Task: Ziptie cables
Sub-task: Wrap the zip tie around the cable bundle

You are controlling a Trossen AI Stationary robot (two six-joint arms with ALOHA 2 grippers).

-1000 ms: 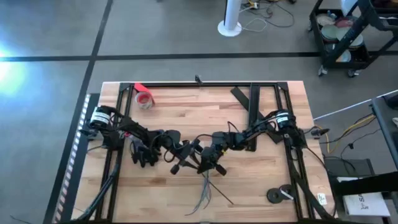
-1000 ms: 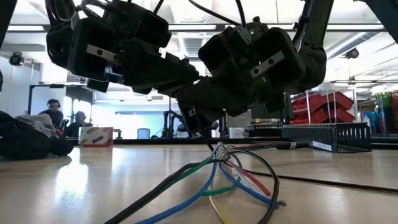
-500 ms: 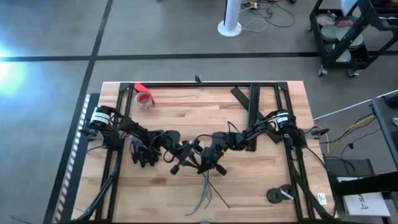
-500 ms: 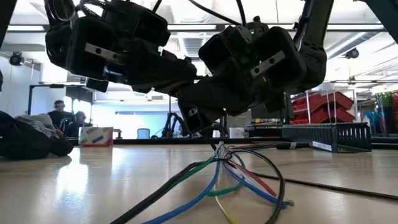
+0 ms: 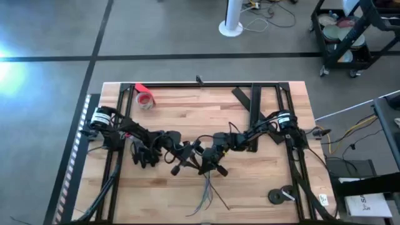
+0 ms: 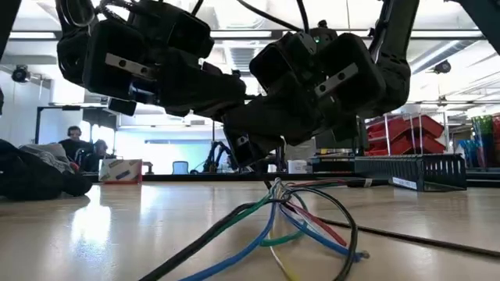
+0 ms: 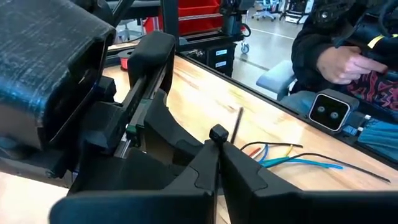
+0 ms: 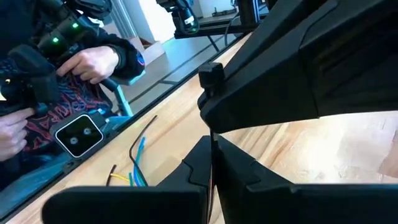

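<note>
A: While both arms crowd the middle of the table (image 5: 262,181), where do we stand?

B: We have the left gripper (image 5: 187,164) and the right gripper (image 5: 211,164) nose to nose above the near half of the boards. In each wrist view that arm's fingers look pressed nearly together, with something thin and dark caught between the left pair.

A: Is that the ziptie (image 7: 237,123)?

B: We think so: a thin dark strip rises from the left fingertips. Whether the right fingers also pinch it, or the bundle, we cannot tell.

A: And the cables (image 6: 281,215)?

B: They gather to a knot just under the grippers and fan out toward the near edge, green, blue, red, yellow and black strands lying loose on the wood. A long thin dark line also runs along the table off to the right of the fan.

A: So which step is this?

B: We judge it the looping step: bundle lifted at one point, strip being brought around it. Nothing shows the tie closed yet.

A: Next?

B: We would need the strip's tip fed into its own head, then pulled snug, with the strands kept gathered.

A: Anyone nearby?

B: A person's hand (image 8: 93,61) shows past the near edge.
</note>
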